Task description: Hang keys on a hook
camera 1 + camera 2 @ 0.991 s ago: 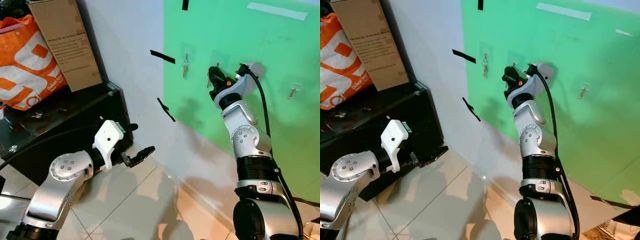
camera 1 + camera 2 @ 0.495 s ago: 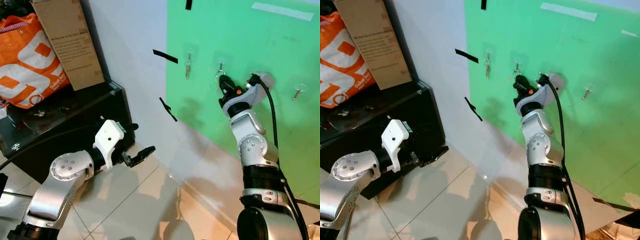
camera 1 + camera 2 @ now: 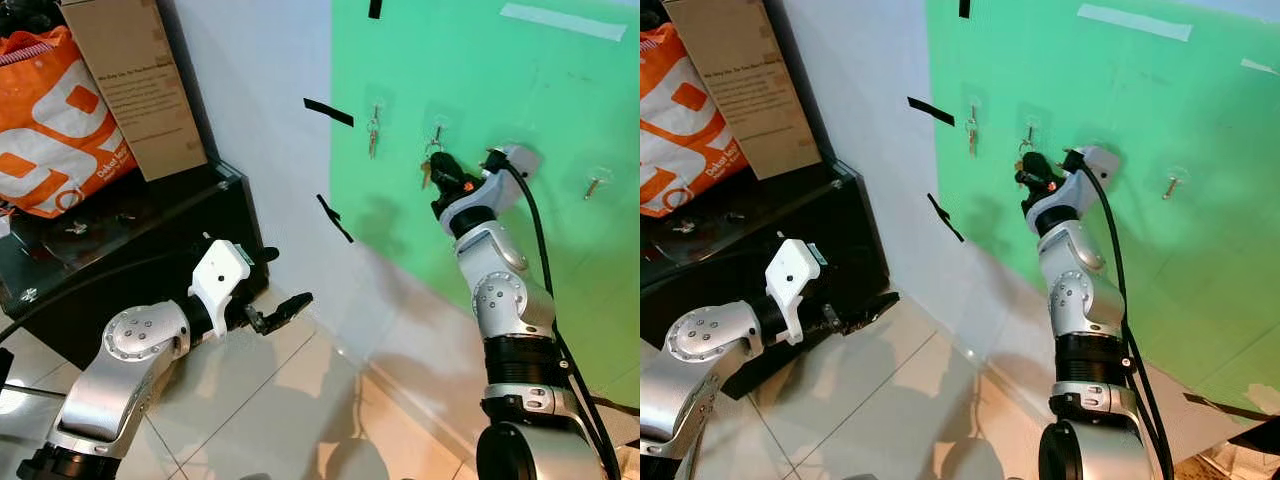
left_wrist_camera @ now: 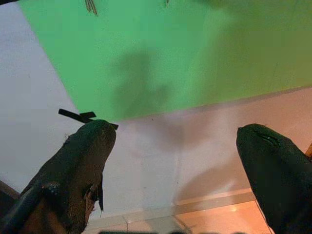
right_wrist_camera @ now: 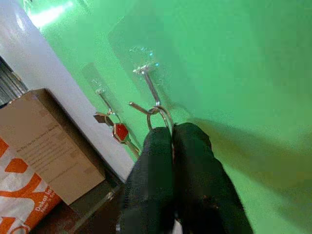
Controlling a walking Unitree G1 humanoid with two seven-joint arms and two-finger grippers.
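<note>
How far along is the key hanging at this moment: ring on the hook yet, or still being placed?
Nearly done. The key ring is already threaded over the metal hook on the green wall. In hand: the right gripper is shut on the ring, so it has not been let go. Left: open the fingers and draw back. Another set of keys hangs on the neighbouring hook. The left gripper is open and idle.

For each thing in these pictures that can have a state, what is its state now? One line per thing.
Right gripper: shut on key ring, raised at the green wall.
Key ring: looped over the middle hook, not yet released.
Middle hook: carrying the ring.
Left hook: occupied, keys hanging.
Right hook: empty.
Left gripper: open, idle, in mid-air.
Cardboard box: upright, leaning against the wall.
</note>
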